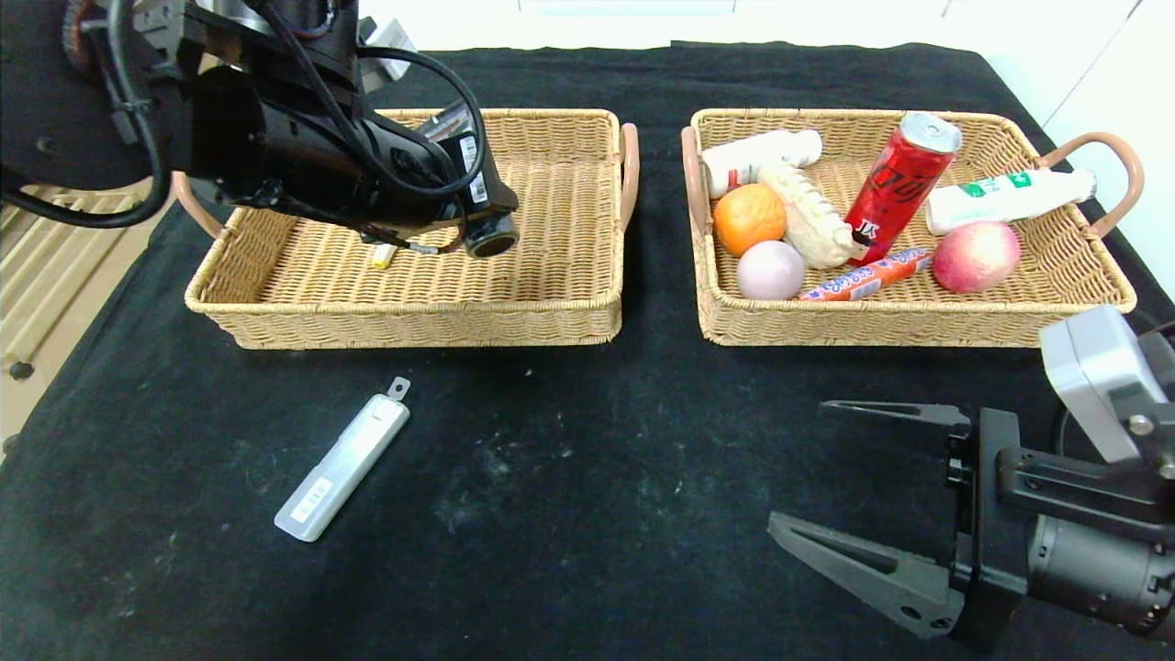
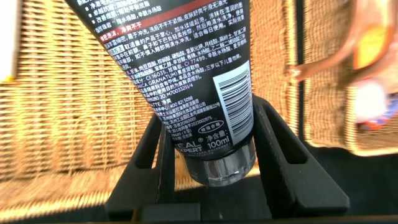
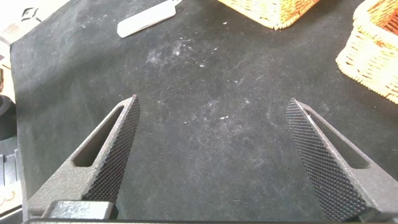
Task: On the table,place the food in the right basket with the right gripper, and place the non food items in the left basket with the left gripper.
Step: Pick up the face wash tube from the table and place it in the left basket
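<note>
A: What is the left gripper [image 2: 211, 134] holding just now?

B: It is clamping a black tube [image 2: 180, 68] between its fingers, the cap end poking out at the side of the fingers. The tube's long axis is running across the fingers, and the whole load is hanging over the left basket [image 1: 560, 303], with wicker directly beneath it.

A: So the release looks close. What is remaining for that arm?

B: Probably the grey cutter case [image 1: 344, 464], lying on the black cloth [image 1: 587, 514] nearer the robot than the gripper, outside the basket's front wall. Its long axis is running diagonally, the tabbed end pointing toward the basket.

A: And the right gripper [image 1: 835, 477]?

B: It is sitting spread wide and empty, low over the cloth, well apart from the case. The right basket [image 1: 918, 321], already holding the food, is lying just beyond it.
</note>
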{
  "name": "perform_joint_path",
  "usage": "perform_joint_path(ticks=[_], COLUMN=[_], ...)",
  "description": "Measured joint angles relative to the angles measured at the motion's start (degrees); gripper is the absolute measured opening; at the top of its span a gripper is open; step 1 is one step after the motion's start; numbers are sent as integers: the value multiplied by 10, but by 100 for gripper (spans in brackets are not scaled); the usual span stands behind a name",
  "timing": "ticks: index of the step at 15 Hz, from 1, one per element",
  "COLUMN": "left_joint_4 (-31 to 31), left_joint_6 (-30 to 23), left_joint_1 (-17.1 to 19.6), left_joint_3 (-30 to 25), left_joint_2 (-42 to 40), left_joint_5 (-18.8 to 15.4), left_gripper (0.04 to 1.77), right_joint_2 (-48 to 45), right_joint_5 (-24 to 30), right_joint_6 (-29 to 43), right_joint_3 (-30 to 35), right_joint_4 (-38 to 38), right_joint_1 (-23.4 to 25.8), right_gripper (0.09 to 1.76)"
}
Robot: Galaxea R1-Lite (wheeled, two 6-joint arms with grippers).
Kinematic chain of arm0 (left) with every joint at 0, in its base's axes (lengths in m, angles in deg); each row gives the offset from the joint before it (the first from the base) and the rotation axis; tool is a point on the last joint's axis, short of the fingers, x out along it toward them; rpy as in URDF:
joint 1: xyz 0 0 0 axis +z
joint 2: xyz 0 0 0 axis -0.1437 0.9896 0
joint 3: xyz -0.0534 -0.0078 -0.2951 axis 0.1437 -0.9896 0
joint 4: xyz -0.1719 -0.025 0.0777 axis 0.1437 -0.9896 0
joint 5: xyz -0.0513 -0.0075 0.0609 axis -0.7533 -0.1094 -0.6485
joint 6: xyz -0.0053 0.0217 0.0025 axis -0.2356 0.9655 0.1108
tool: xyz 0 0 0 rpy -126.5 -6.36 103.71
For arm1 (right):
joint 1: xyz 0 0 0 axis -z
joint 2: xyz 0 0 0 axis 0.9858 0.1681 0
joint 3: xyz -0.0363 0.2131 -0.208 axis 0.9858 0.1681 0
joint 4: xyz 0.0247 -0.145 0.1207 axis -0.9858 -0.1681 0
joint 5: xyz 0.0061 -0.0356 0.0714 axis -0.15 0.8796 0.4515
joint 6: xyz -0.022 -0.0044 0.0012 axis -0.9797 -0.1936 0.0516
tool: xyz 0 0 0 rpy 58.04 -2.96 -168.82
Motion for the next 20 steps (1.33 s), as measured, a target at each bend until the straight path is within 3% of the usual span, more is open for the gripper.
perform_joint_path(ticks=[10,15,20], left_joint_4=[22,22,20], left_joint_6=[8,7,6], left_joint_1=[10,10,10], left_joint_3=[13,11,8], left_joint_2=[55,56,53], left_joint_5=[4,4,4], left_gripper=[82,124,144], right_joint_2=[0,-1,-1], right_joint_5=[-1,-1,-1], right_joint_6=[-10,-10,-12], right_joint_3=[3,3,4], right_joint_4=[0,1,0], right_joint_1=[1,1,1], right_gripper=[171,171,171])
